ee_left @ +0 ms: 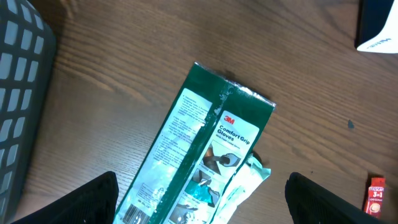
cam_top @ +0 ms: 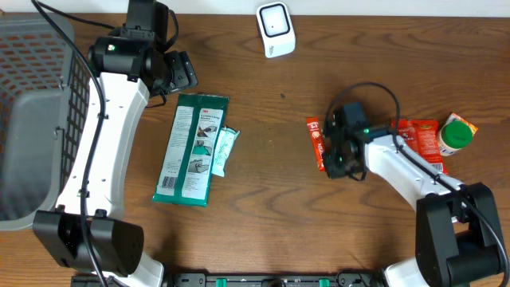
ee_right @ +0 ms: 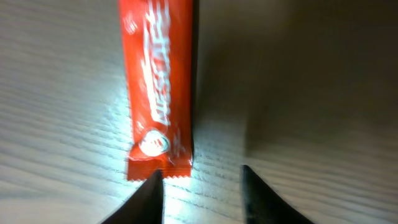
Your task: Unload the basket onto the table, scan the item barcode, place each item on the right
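Right claw (ee_right: 200, 194): fingers apart, nothing between them, tips low over the table (ee_right: 311, 124).

Red stick (ee_right: 158, 87): flat on the wood, just beyond the tips. It is not in the gap. Its near end lines up with one finger (ee_right: 151, 193), and the open space sits beside it. From overhead the stick lies just left of the right claw, long axis running near to far, on the right half of the table.

Judgement: this stick is the item to pick up. The grab turns on that offset. The claw needs a small sideways shift toward the stick so the fingers straddle its narrow width, across the long axis.

Scanner (cam_top: 276, 29): far edge, middle, well apart from the stick, far and left of it.

Left claw (ee_left: 199, 202): spread wide, empty, over the far end of the glove pack (ee_left: 205, 143) on the left side. The right arm is much the nearer to the stick.

Barcode side of the stick: cannot tell.
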Robot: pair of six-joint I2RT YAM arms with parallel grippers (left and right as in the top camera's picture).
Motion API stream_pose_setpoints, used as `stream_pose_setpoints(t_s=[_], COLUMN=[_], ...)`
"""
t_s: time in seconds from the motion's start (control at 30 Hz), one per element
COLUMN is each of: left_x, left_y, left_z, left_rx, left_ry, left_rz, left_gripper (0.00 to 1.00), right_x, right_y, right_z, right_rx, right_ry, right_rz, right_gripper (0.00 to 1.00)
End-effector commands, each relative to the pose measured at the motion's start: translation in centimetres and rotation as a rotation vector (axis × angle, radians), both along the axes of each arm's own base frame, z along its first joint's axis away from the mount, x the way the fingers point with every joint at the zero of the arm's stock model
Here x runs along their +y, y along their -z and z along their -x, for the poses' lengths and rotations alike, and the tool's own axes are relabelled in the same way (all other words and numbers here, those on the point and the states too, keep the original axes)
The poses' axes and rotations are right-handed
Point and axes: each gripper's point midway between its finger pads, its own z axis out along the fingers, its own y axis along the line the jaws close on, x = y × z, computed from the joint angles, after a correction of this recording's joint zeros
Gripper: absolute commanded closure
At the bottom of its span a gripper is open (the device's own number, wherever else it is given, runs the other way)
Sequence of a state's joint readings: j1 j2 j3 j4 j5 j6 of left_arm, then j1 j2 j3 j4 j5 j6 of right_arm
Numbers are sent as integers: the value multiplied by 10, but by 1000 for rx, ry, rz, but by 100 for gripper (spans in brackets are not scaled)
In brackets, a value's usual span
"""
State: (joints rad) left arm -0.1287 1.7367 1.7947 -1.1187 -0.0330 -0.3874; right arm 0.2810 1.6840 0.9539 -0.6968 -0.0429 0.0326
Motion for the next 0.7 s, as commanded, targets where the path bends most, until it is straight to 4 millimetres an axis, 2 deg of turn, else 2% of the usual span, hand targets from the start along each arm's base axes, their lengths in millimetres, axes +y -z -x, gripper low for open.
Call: stream_pose_setpoints(t_s=[0.0,0.07,0.23,0.37,0.57,0.67], left_x=[4,4,4,4,4,4], left_y=[-5,-5,-5,-5,-5,-5], left_z=[1,1,1,1,1,1], left_rx=[-12,-12,-12,-12,-12,-12], left_ry=[3,3,3,3,3,3], left_rz=[-15,-15,-15,-15,-15,-15], left_gripper=[14,14,14,14,14,14], right_x=[6,9,8,8,18,25], right_y=[-28,-30,-21,1,26,27], right_z=[-27,-29,-23,-16,-13,-12], right_rx=[-74,-72,-47,-58,-136,-158], right_ry=[21,73,150,185,148,76], right_rz=[1,-20,-35,-47,-81,-64], right_gripper=[55,46,50,50,48,48])
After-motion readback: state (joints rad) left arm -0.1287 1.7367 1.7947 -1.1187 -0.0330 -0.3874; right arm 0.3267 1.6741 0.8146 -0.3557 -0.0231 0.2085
